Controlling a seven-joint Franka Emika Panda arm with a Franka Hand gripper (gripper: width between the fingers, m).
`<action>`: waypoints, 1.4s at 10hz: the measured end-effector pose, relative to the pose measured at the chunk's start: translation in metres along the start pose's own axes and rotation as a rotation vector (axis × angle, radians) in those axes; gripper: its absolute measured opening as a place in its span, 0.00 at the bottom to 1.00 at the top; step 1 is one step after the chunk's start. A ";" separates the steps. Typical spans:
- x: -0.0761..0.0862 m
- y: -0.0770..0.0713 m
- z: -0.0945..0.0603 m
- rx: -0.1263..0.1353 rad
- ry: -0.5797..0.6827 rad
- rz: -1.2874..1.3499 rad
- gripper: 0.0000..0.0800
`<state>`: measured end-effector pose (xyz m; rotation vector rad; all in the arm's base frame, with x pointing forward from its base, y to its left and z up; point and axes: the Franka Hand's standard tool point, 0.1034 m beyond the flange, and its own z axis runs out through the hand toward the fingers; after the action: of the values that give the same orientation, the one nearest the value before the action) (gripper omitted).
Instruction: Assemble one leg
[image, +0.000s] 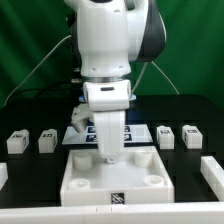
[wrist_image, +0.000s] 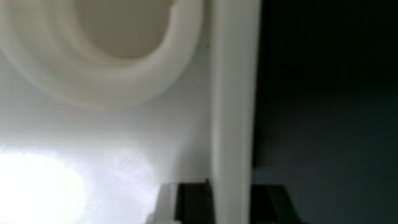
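- The claw (image: 108, 152) is positioned low over the tray (image: 140, 165) at the near edge of the tabletop (image: 30, 115); whether it is spread or pressed together cannot be told.
- The legs (image: 46, 141) are laid out unheld near the edges at the exterior view's left and right.
- Nothing is judged fitted; pickup and mounting remain.

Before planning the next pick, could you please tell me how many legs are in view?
4: leg and leg on the exterior view's left, leg and leg on its right; the arm may hide more.
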<state>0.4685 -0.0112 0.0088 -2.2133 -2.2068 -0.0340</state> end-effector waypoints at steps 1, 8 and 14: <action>0.011 0.009 0.003 0.006 0.005 0.009 0.06; 0.077 0.028 0.006 0.071 -0.017 0.054 0.07; 0.075 0.028 0.006 0.063 -0.017 0.034 0.07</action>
<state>0.4968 0.0634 0.0048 -2.2262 -2.1462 0.0540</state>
